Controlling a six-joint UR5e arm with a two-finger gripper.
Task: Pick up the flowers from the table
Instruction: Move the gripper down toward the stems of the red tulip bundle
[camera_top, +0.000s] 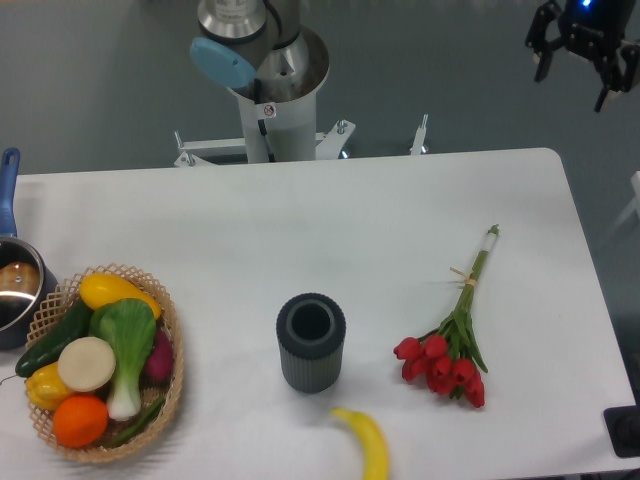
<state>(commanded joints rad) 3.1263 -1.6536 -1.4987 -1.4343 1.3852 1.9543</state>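
Note:
The flowers (452, 345), a small bunch of red tulips, lie flat on the white table (300, 220) at the right. Their red heads point toward the front edge. The green stems run up and right to a tan band and a pale tip. My gripper (572, 78) hangs high in the top right corner, beyond the table's far right corner and well away from the flowers. Its dark fingers are spread open with nothing between them.
A dark grey ribbed vase (311, 343) stands upright left of the flowers. A yellow banana (368, 440) lies at the front edge. A wicker basket (172, 375) of vegetables and fruit sits front left, beside a blue-handled pot (12, 290). The arm's base (268, 90) stands behind the table.

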